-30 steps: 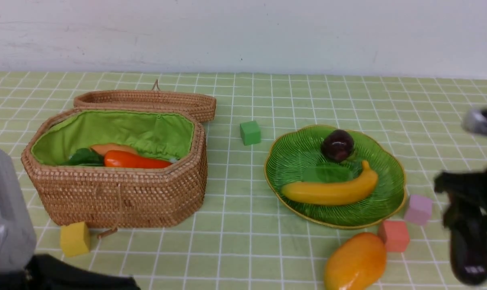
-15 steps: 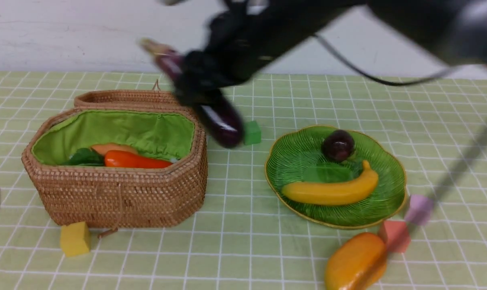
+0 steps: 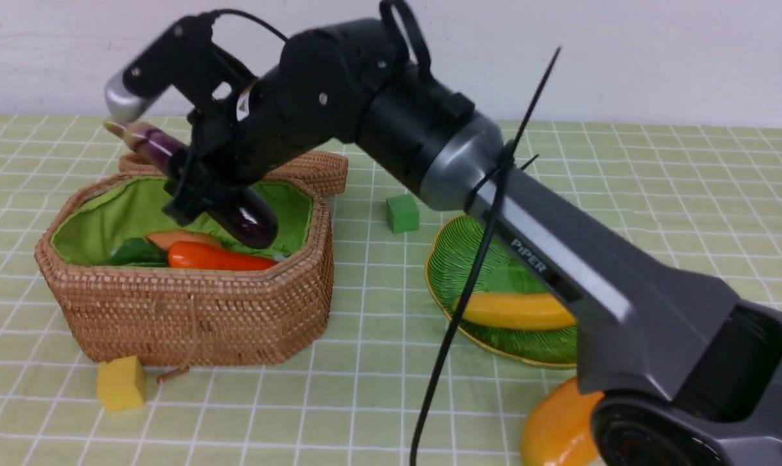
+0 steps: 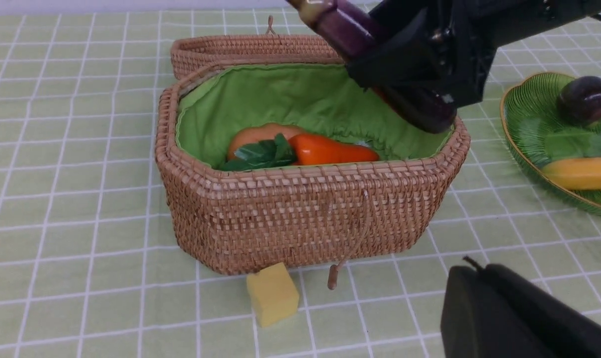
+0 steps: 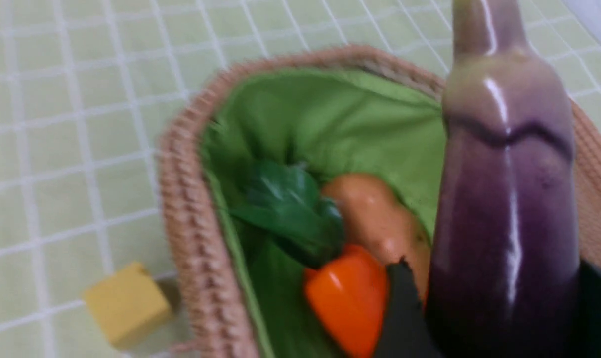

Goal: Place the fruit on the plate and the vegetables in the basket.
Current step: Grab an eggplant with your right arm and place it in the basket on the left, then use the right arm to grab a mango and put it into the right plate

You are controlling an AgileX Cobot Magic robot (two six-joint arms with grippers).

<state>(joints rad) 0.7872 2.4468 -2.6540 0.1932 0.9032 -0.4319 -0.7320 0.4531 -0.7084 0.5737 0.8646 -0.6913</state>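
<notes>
The big dark right arm covers most of the ribbed green glass plate and half the long yellow banana. The oval orange-yellow mango is cut off by the front view's bottom edge. Right wrist view is pretty blurry.

You are looking at a robot test bench, not a kitchen: a green checked tablecloth against a bare white wall, toy produce, foam cubes and a Piper-branded arm.
</notes>
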